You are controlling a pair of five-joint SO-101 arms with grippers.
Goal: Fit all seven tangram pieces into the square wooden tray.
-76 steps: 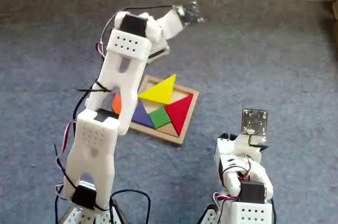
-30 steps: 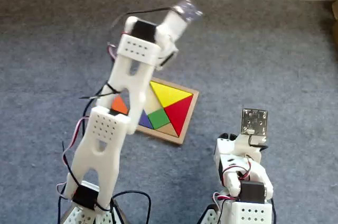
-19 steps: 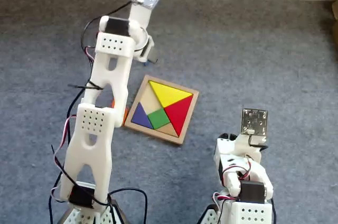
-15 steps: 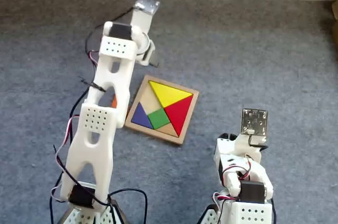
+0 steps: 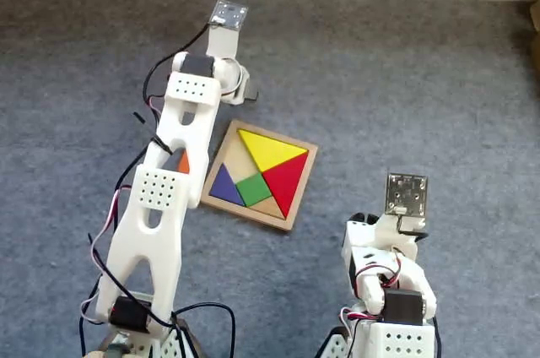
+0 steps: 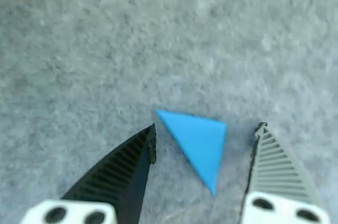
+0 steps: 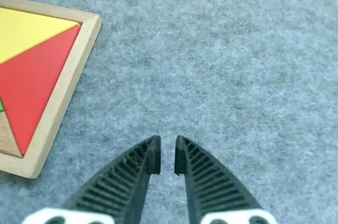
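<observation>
the blue triangle [image 6: 196, 140] is lying flat on the grey carpet [image 6: 105, 39], sitting between the two fingers of the left gripper [image 6: 206, 131]. that gripper is standing wide, gripping nothing. the piece is sitting closer to the black finger [image 6: 138, 152], with one sharp corner just beside its tip, and a clear strip of carpet is showing between the piece and the grey finger [image 6: 266, 150].

it is showing as a flat, plain bright blue right-angled triangle with crisp edges. its long edge is facing the black finger and running slantwise across the gap. its square corner is pointing toward the grey fingertip. its other sharp corner is pointing back toward the wrist.

in the high view the left arm is hanging over the carpet just past the far corner of the square wooden tray [image 5: 305, 174]. the tray is holding a yellow triangle [image 5: 270, 149], a red triangle [image 5: 287, 179], a green square [image 5: 253, 190] and a purple triangle [image 5: 222, 185]. an orange piece [image 5: 182, 161] is peeking out from under the arm, just beside the tray.

the right gripper [image 7: 167, 155] is hovering over bare carpet near the tray's edge, its fingers nearly meeting with only a thin slit between them and nothing in it.
</observation>
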